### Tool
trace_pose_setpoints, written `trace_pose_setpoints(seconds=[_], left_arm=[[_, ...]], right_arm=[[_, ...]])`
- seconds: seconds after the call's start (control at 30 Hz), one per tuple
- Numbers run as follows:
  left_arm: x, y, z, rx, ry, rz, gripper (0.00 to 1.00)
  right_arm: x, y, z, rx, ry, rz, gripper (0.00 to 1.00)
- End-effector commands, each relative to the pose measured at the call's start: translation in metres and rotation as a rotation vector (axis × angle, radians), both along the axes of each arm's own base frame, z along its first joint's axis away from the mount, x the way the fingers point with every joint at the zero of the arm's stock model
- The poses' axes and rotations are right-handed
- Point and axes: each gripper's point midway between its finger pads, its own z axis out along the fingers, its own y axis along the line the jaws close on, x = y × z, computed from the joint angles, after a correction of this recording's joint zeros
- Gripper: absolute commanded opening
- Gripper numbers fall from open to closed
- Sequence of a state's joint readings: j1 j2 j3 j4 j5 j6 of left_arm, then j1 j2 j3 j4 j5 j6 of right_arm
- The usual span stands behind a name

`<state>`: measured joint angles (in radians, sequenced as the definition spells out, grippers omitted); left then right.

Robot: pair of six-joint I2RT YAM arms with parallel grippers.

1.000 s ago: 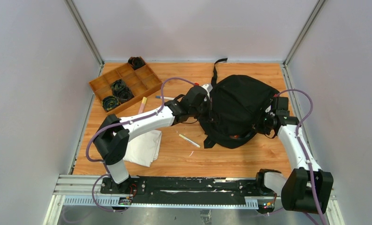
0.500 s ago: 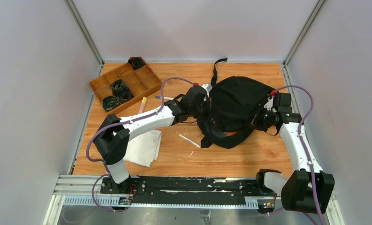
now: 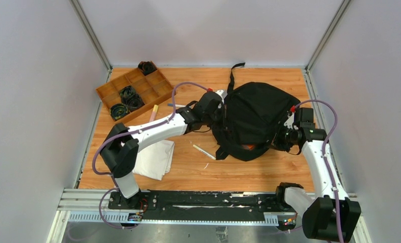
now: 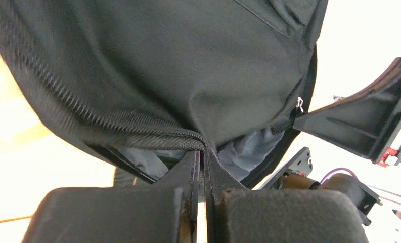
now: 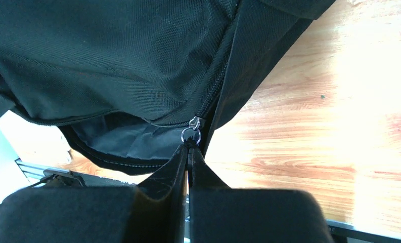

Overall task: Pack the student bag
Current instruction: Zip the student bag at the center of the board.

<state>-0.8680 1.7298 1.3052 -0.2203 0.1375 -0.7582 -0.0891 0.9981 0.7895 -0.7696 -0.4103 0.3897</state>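
From above, the bag (image 3: 256,119) lies right of centre on the bench (image 3: 238,172), between the two arms; at the left wrist, the left fingers (image 4: 184,174) are clenched on its zippered rim just above them; at the right wrist, the right fingers (image 5: 170,169) pinch its zipper ring (image 5: 190,135).

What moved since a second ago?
The right gripper, shut on the zipper pull, pulled back toward the near side, tugging the student bag. The left gripper kept pinching the bag's rim. The tray, cloth and pen stayed put.
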Motion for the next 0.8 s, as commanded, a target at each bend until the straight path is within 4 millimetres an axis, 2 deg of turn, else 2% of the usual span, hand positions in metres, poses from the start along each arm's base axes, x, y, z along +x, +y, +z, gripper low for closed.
trace_pose_setpoints(seconds=[0.0, 0.13, 0.17, 0.2, 0.3, 0.33, 0.4, 0.47, 0.53, 0.67, 0.77], left_arm=[[0.026, 0.012, 0.029, -0.03, -0.076, 0.052, 0.0], [0.028, 0.016, 0.031, -0.023, -0.087, 0.05, 0.0], [0.027, 0.016, 0.032, -0.023, -0.09, 0.042, 0.03], [0.026, 0.016, 0.034, -0.024, -0.095, 0.033, 0.1], [0.023, 0.018, 0.044, -0.032, -0.12, 0.01, 0.56], [0.022, 0.019, 0.05, -0.04, -0.137, 0.004, 0.61], [0.018, 0.018, 0.065, -0.074, -0.183, -0.025, 0.63], [0.01, 0.014, 0.081, -0.11, -0.227, -0.066, 0.58], [-0.006, 0.001, 0.089, -0.132, -0.257, -0.139, 0.56], [-0.039, -0.027, 0.088, -0.166, -0.24, -0.307, 0.57], [-0.051, -0.034, 0.088, -0.191, -0.235, -0.354, 0.56]], right_arm=[[-0.021, 0.002, -0.001, -0.014, 0.03, 0.039, 0.0], [-0.022, -0.003, -0.001, -0.045, 0.034, 0.04, 0.0], [-0.021, -0.003, 0.0, -0.047, 0.033, 0.037, 0.0], [-0.021, -0.004, 0.0, -0.052, 0.032, 0.03, 0.0], [-0.018, -0.005, 0.005, -0.047, 0.012, 0.002, 0.0], [-0.016, -0.002, 0.009, -0.029, 0.0, -0.001, 0.0], [-0.013, 0.005, 0.017, 0.013, -0.024, 0.003, 0.0], [-0.012, 0.01, 0.023, 0.042, -0.034, 0.005, 0.0], [-0.01, 0.015, 0.028, 0.078, -0.041, 0.001, 0.0], [-0.008, 0.027, 0.039, 0.166, -0.062, -0.002, 0.0], [-0.007, 0.036, 0.052, 0.217, -0.082, 0.025, 0.0]])
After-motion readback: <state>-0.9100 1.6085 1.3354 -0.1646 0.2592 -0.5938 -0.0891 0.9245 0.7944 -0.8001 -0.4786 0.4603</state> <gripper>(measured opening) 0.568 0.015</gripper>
